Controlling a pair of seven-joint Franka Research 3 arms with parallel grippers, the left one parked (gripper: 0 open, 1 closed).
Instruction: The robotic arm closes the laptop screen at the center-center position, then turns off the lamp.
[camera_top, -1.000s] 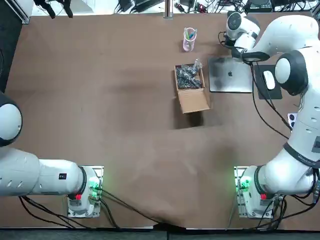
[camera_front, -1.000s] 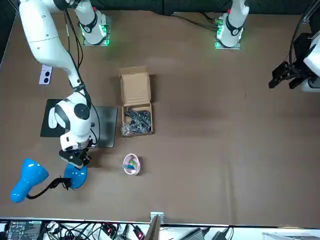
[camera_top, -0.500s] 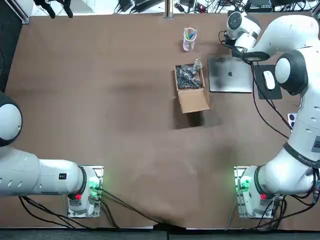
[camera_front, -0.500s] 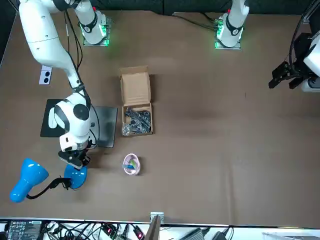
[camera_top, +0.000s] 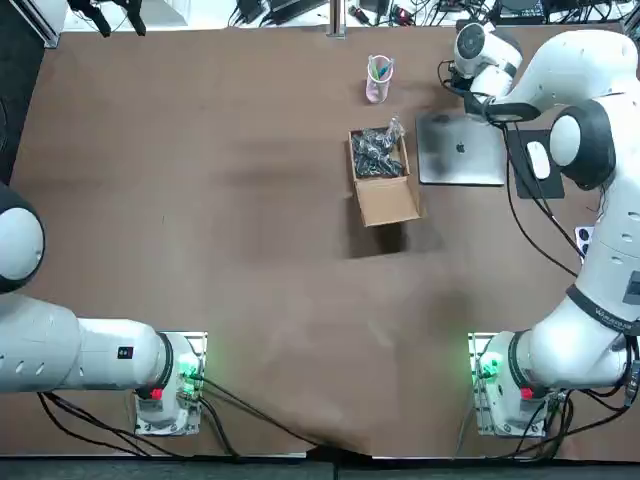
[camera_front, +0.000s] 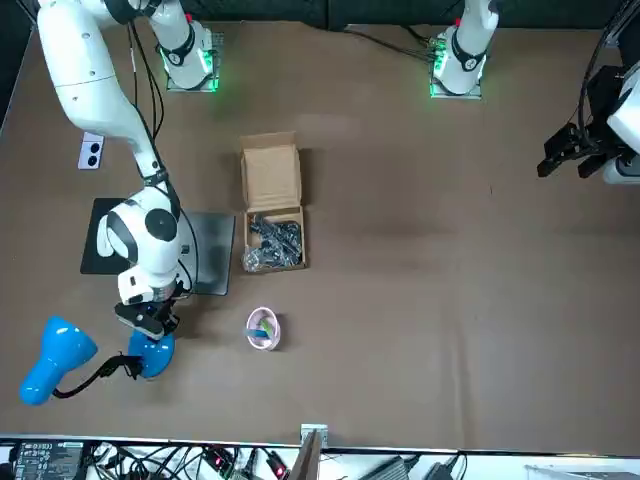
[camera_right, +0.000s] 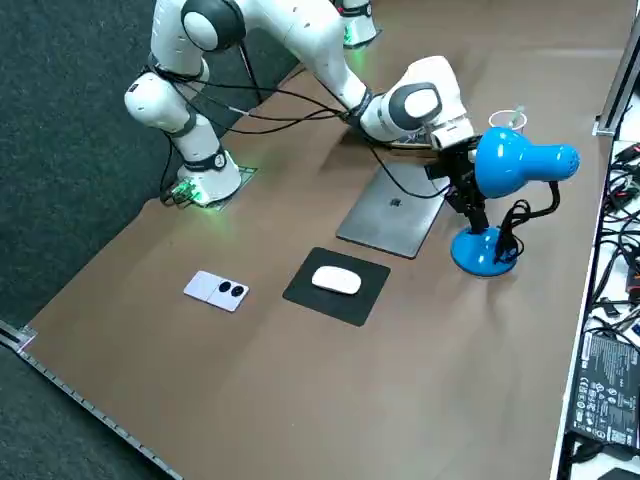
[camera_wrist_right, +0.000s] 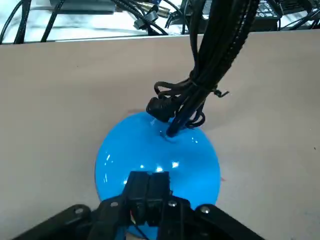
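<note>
Blue lamp base (camera_wrist_right: 192, 165), part-hidden under closed claw (camera_wrist_right: 148, 180)

brown table (camera_top: 250, 200) with closed laptop (camera_top: 460, 150), blue lamp (camera_right: 482, 250), mouse pad (camera_right: 345, 305), cardboard box (camera_top: 385, 200), cup (camera_top: 378, 85)

Silver laptop (camera_top: 460, 150), lid down, flat; blue lamp (camera_right: 512, 163) upright just beside it, right hand (camera_right: 476, 218) at its base (camera_wrist_right: 157, 155).

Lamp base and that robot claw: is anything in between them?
Nothing. The right wrist view shows the right gripper, fingers shut, directly over the bare blue lamp base; the black cord joins the base beyond the fingers.
</note>
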